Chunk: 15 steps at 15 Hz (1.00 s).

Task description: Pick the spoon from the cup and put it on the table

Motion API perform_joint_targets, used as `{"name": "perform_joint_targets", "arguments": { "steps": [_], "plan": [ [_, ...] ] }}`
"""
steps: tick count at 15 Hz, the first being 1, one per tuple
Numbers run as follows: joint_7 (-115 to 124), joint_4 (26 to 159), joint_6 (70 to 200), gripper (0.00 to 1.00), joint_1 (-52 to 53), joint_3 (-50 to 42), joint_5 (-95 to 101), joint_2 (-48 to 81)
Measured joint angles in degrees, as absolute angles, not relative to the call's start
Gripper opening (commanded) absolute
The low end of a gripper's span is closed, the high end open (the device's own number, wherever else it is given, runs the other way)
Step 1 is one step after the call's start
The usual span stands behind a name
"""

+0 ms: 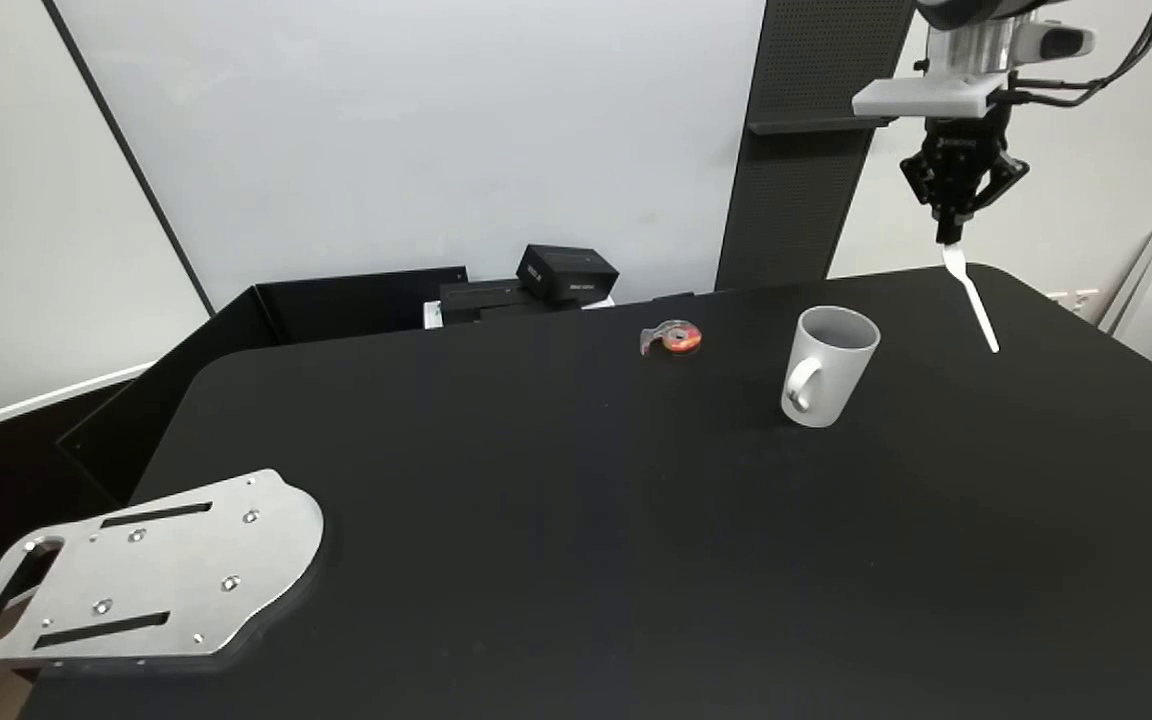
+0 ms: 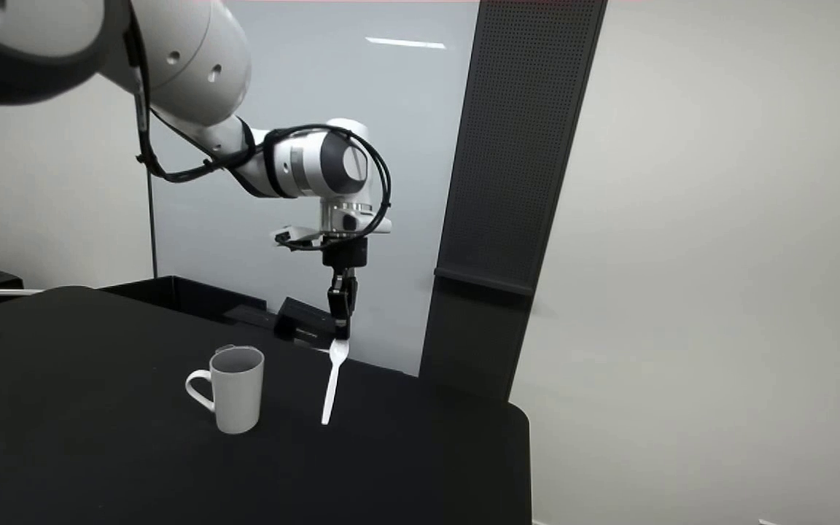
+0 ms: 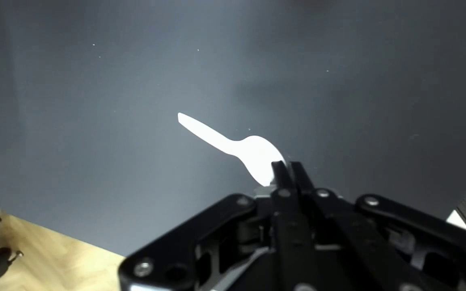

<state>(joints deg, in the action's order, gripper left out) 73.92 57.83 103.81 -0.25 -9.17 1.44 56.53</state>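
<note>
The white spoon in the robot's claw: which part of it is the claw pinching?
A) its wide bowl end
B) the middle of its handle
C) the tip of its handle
A: in the wrist view the gripper is closed on the edge of the bowl of the white spoon, and in an exterior view the handle points downward, away from the claw.

Below the pincer (image 1: 949,236), the spoon (image 3: 253,155) is looking like smooth plastic — farther below, the table (image 1: 586,560) is looking matt. Well apart from the pincer, a plate (image 1: 171,570) is showing smooth metal.
</note>
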Motion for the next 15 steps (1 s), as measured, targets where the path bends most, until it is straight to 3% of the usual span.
{"name": "perform_joint_targets", "arguments": {
  "steps": [8, 9, 11, 15],
  "plan": [
    [72.94, 57.3, 102.46, 0.01, -4.33, -8.71, -1.62, 64.53],
    [72.95, 57.05, 102.43, 0.29, -4.51, -8.74, -1.62, 65.49],
    [72.95, 56.43, 102.3, 0.36, -4.63, -8.78, -1.62, 66.94],
    [71.63, 55.35, 105.86, 0.64, -3.35, -8.45, -1.16, 65.99]
  ]
}}
